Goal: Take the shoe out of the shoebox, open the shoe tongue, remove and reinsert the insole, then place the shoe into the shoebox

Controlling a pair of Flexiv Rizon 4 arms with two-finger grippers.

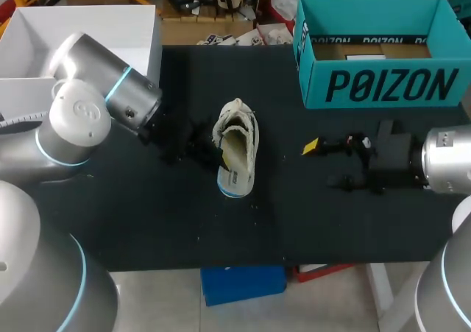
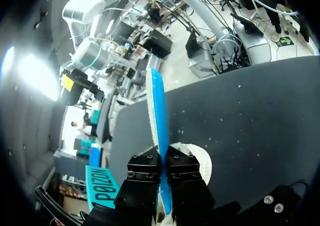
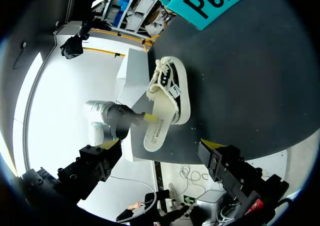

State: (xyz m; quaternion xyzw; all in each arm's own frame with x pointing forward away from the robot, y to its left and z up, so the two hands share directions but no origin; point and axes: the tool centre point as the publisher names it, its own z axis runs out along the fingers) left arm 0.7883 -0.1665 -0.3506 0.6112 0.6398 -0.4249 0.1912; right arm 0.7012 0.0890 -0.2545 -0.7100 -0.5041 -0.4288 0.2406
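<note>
Black worktop [image 1: 353, 229], speckled with pale dust. Teal shoebox [image 1: 383, 85] at the far right corner, open side up, printed wall toward the robot. White open box [image 1: 81, 23] at the far left edge, partly behind the left arm.

Left arm [image 1: 110, 89] comes in from the left and slants down toward the middle. Right arm [image 1: 449, 159] comes in low from the right, lying nearly level over the worktop.

Shoe [image 1: 237, 126], off-white and laced, lies on the worktop about mid-table, well apart from the shoebox, toe toward the far side and heel toward the near edge. Opening faces up, laces loose around the toe end.

Insole [image 1: 235, 171], cream on top with a blue underside, sticks partly out of the shoe at the heel end. The rest of it is inside the shoe.

Left hand [image 1: 217, 155] sits at the shoe's left side. In the left wrist view its fingers [image 2: 145, 173] are pressed together on the insole's thin blue edge, one on each side, pinching it.

Right hand [image 1: 321, 164] hovers to the right of the shoe, not touching it. Fingers spread wide, nothing between them; in the right wrist view the shoe and insole lie ahead of it.
</note>
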